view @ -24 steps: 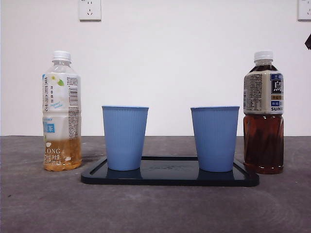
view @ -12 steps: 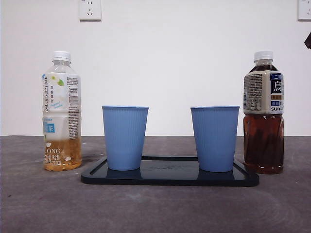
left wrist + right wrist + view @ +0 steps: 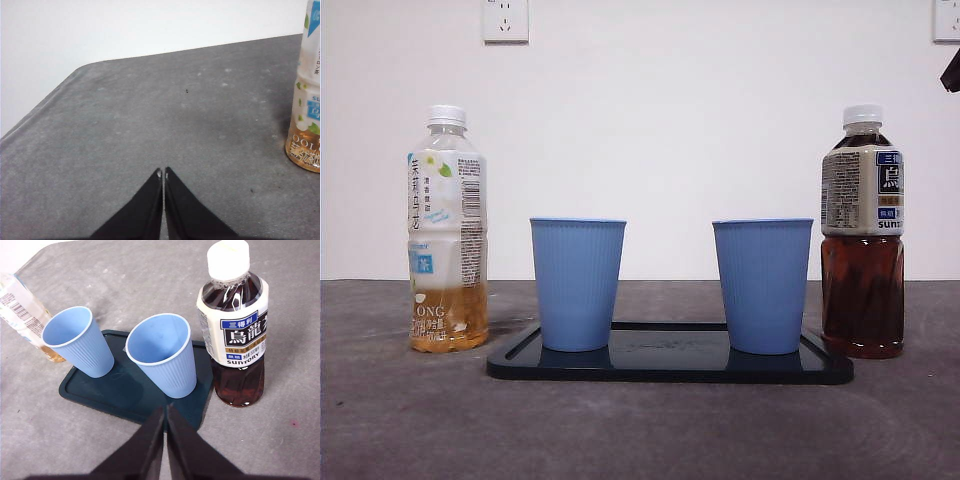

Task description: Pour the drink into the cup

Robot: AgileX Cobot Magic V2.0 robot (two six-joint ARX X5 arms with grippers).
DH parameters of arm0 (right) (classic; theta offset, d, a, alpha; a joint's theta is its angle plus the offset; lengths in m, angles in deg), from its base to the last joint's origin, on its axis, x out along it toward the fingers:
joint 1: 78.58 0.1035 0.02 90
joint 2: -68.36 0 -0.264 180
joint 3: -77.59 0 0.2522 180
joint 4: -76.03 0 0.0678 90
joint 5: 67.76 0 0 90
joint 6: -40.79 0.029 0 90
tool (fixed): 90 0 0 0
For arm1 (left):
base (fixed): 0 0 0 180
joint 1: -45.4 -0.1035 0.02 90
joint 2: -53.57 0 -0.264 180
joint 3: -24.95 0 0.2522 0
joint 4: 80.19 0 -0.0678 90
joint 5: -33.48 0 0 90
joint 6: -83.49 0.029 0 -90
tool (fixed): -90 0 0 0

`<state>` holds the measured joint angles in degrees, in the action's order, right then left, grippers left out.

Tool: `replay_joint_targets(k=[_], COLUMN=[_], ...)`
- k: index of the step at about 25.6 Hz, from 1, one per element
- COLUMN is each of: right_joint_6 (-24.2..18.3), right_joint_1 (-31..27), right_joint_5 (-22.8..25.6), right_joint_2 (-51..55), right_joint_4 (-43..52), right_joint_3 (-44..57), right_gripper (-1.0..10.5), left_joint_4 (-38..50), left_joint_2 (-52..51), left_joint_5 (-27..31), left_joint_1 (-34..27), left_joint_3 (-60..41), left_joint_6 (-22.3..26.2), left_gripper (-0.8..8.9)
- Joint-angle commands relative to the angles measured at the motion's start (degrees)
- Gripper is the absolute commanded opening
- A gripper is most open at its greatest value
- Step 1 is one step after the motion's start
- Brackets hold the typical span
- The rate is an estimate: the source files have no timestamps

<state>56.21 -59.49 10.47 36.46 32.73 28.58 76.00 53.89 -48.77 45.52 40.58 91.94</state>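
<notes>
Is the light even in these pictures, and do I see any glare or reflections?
Front view: soft, even light, and the dark tray faintly mirrors the cups. Right wrist view: highlights glint on the dark tea bottle. Left wrist view: a soft shadow darkens the table beside the pale tea bottle.

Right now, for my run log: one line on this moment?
phase: pre-grasp | left gripper: shut, idle | right gripper: shut, in the air to the right of dark plastic tray | capped dark-tea bottle: untouched

2 blue ribbed cups, left cup (image 3: 577,284) and right cup (image 3: 762,285), stand upright and empty on a dark tray (image 3: 670,366). Capped dark-tea bottle (image 3: 862,232), nearly full, stands upright just beside the tray's right end. Capped pale-tea bottle (image 3: 447,230), about 1/4 full, stands upright off the left end.
</notes>
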Motion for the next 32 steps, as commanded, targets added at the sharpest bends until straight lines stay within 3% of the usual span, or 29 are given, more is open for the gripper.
replay_joint_targets(k=[1,3,7,13,28,32], right_joint_6=[-3.61,-8.07,-14.78,-19.61,-20.50,-20.48], right_joint_1=[0.20,-1.46,-9.33,-18.40,-20.90,-20.90], right_joint_5=[2.43,5.81,5.86,6.29,6.27,6.32], right_joint_2=[0.04,1.09,6.97,17.92,28.87,30.38], right_joint_4=[0.59,1.90,10.47,27.61,30.95,26.75], right_joint_3=[-0.44,0.17,7.13,22.99,34.36,34.60], right_gripper=[0.1,0.1,0.1,0.1,0.1,0.1], left_joint_4=[-0.28,-0.28,-0.28,-0.28,-0.28,-0.28], left_joint_2=[-0.09,-0.09,-0.09,-0.09,-0.09,-0.09], left_joint_5=[0.22,0.22,0.22,0.22,0.22,0.22], left_joint_1=[-0.15,-0.15,-0.15,-0.15,-0.15,-0.15], left_joint_3=[-1.18,-1.18,-1.18,-1.18,-1.18,-1.18], left_joint_6=[-0.22,-0.22,-0.22,-0.22,-0.22,-0.22], left_gripper=[0.07,0.07,0.07,0.07,0.07,0.06])
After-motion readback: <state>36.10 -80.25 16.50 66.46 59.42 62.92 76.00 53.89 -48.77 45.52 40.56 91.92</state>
